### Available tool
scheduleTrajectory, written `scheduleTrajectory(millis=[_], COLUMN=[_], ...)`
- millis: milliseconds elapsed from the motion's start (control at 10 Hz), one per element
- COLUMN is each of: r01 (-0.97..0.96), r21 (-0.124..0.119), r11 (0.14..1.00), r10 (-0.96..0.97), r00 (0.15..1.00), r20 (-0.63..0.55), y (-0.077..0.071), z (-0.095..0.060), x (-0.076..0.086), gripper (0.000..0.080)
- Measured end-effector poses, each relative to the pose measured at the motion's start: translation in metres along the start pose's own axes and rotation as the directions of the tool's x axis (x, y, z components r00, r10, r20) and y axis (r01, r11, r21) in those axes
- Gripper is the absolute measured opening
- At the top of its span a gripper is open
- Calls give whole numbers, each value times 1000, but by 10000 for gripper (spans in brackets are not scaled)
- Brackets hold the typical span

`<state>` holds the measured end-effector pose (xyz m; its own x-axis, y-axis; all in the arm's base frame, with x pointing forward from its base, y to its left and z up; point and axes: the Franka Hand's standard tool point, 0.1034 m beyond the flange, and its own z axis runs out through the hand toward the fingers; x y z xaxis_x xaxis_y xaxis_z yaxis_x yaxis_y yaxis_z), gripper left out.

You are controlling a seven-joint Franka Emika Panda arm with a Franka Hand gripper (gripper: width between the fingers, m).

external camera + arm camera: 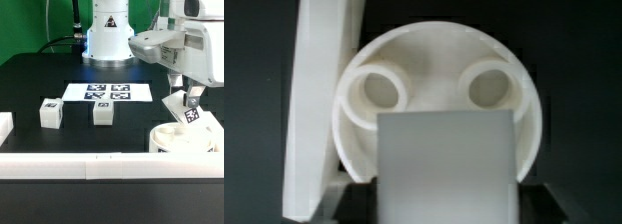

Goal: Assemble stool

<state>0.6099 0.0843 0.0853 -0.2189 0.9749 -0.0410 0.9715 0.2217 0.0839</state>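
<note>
The stool's round white seat (172,140) lies at the exterior view's right, close to the front rail. One white tagged leg (191,113) stands slightly tilted on top of it. My gripper (188,100) comes down over that leg. In the wrist view the leg (446,160) fills the space between my dark fingers (359,192), which are still closing on it. Behind it the seat (438,55) shows two round holes. Two more legs (50,113) (102,112) stand loose on the black table.
The marker board (108,92) lies flat at the table's middle, in front of the robot base (107,35). A long white rail (90,166) runs along the front edge and another shows beside the seat in the wrist view (322,100). Another rail end (5,128) sits at the exterior view's left.
</note>
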Motion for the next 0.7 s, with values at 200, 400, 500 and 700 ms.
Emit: scheduleTrajectory(millis=[200, 400, 500, 700], r01=[-1, -35, -151, -314], r21=[5, 4, -3, -7], r11=[1000, 999, 988, 949], r10=[1, 35, 151, 314], r00=[1000, 999, 988, 949], r20=[0, 0, -2, -1], y=[0, 0, 0, 0], z=[0, 0, 1, -1], x=[-1, 0, 5, 9], gripper=[335, 335, 335, 337])
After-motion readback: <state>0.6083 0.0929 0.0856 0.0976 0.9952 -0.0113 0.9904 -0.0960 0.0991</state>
